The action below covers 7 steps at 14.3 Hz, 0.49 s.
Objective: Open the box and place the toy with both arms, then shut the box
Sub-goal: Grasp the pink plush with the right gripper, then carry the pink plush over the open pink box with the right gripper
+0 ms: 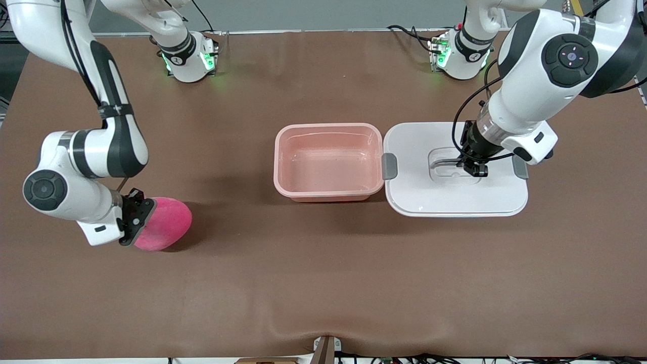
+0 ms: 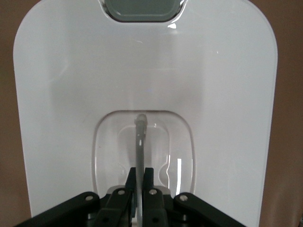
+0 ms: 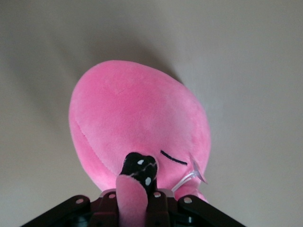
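We see the box (image 1: 328,162) open at mid-worktop, lid (image 1: 429,197) held level in the air toward the left arm's end. Left hand (image 1: 474,167) is pinched narrow on the lid's handle (image 2: 140,142). Right hand (image 1: 135,218) is clamped on the toy's (image 1: 164,224) ear, near the right arm's edge of the worktop (image 1: 323,283).

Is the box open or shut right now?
Open: the box shows its empty pink inside, and its lid is held in the air by the left hand.
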### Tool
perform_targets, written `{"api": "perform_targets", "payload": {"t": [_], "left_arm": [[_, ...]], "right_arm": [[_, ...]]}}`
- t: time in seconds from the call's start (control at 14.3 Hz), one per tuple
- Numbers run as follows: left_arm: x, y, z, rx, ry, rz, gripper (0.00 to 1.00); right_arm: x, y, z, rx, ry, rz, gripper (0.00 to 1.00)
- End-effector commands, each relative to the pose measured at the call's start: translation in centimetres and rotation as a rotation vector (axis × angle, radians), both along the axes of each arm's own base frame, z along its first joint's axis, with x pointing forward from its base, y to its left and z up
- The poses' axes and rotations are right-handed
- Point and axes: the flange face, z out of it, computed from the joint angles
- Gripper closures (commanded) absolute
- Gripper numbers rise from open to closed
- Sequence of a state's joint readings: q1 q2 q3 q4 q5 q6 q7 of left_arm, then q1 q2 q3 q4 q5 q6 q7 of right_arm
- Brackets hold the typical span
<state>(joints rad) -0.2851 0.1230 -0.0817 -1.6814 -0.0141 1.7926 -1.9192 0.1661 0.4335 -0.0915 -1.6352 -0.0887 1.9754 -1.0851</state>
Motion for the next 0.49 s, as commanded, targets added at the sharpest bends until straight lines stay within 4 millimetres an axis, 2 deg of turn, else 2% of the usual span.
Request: {"api": "perform_targets", "payload": {"t": [0.0,0.21,0.42], "left_arm": [[-0.9,0.7,0.6,0.014,-0.012,-0.024,1.0],[-1.1,0.8,0.5,0.015,-0.009,-0.024,1.0],[-1.2,0.8,0.5,0.016,-0.008,-0.024,1.0]], "right_arm": [[-2.0,6.4,4.4,-0.081,-0.02,0.169,1.0],[-6.1,16.4,8.5,-0.186,-0.051,0.359,1.0],[-10.7,25.3,10.6,-0.267,-0.116,0.491,1.0]]}}
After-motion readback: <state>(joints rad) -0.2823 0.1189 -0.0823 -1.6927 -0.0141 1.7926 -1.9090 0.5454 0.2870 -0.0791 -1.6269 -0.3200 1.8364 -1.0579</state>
